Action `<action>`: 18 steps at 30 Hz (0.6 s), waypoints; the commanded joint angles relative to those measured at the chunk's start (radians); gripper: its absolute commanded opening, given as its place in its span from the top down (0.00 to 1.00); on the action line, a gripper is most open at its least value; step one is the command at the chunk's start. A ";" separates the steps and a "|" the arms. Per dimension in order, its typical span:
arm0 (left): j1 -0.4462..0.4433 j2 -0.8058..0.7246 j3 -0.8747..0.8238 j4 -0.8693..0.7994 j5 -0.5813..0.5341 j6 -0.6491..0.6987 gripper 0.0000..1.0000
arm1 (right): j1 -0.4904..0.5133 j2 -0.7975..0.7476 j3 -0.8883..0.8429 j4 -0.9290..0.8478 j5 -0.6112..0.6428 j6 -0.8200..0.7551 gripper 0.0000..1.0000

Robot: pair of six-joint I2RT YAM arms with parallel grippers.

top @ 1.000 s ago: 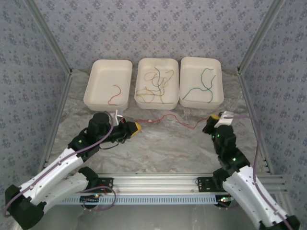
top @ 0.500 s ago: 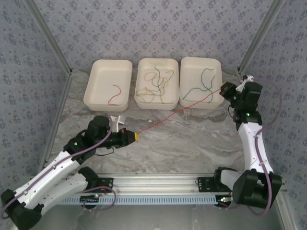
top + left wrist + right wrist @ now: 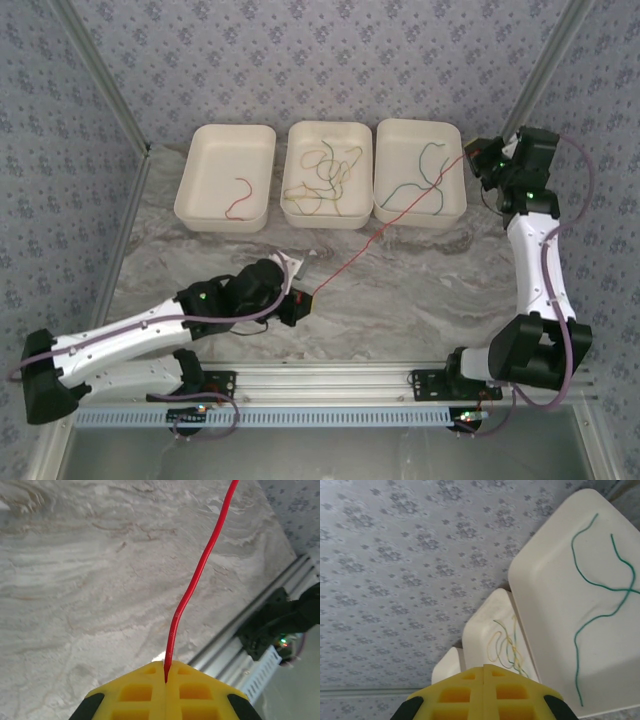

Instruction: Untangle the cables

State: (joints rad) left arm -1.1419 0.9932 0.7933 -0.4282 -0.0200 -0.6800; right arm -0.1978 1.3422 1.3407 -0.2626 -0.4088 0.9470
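LEFT: left gripper (image 3: 303, 299) was clamped on the red cable (image 3: 197, 577), in front of the middle tray (image 3: 330, 124) | RIGHT: right gripper (image 3: 472, 160) was closed on the other end, right of that tray | CABLE: taut between both, off the table | OTHERS: tangled cables (image 3: 320, 178) lay inside that tray

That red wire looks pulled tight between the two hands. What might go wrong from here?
1. The red wire runs taut from the left hand to the right hand, both shut on it. More pull might slip it free or strain it.
2. It crosses above the tray holding the green wires. If it drops there, it may snag them.
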 commanded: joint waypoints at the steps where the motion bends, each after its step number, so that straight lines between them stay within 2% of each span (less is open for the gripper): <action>1: -0.076 0.038 -0.002 -0.228 -0.171 0.084 1.00 | -0.050 0.029 0.110 0.070 0.105 0.042 1.00; 6: -0.171 0.127 0.032 -0.244 -0.280 0.130 1.00 | -0.060 0.063 0.150 0.076 0.066 0.062 1.00; 11: -0.280 0.279 0.100 -0.273 -0.373 0.172 1.00 | -0.069 0.089 0.178 0.106 0.017 0.084 1.00; 15: -0.338 0.415 0.160 -0.310 -0.440 0.193 1.00 | -0.069 0.106 0.203 0.121 -0.003 0.086 1.00; 18: -0.351 0.474 0.185 -0.319 -0.454 0.198 1.00 | -0.070 0.114 0.223 0.119 -0.013 0.075 1.00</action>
State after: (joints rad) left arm -1.4582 1.4250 0.9932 -0.4767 -0.4892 -0.5148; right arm -0.2188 1.4483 1.4757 -0.3191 -0.4995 1.0100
